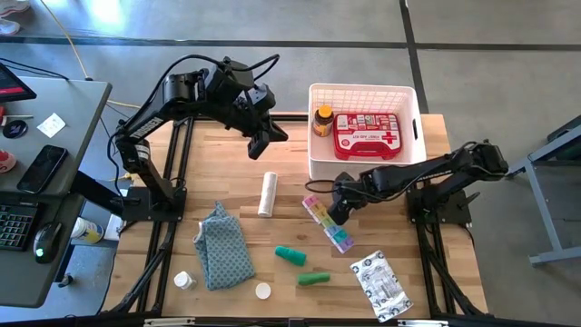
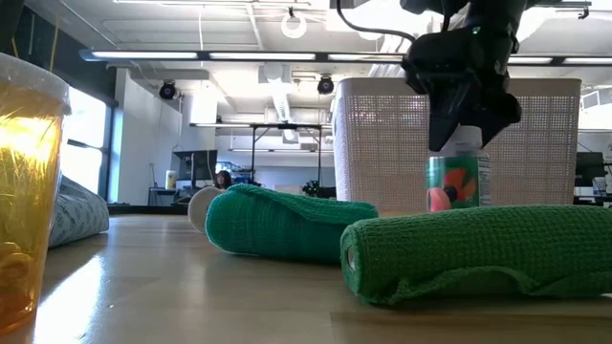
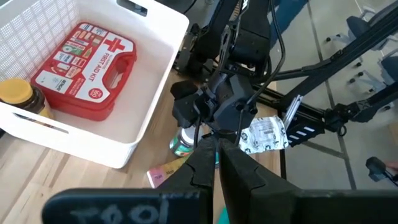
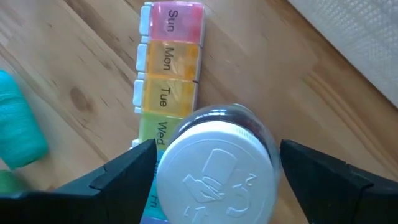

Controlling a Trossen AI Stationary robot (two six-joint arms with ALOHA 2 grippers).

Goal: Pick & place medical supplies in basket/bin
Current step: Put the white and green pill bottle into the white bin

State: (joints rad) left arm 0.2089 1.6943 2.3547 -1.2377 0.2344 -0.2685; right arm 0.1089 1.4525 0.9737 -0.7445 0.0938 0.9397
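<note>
Bottle (image 4: 214, 171) with 1 white cap stands upright beside the pill organizer (image 4: 168, 81), between my right gripper's (image 4: 214, 177) wide-open fingers; likely light, rigid, slick, so I'd grip below the cap.

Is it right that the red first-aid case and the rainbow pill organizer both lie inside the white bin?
Not quite. The high view shows the red first-aid case in the white bin, but the rainbow pill organizer lies on the table beside it.
</note>
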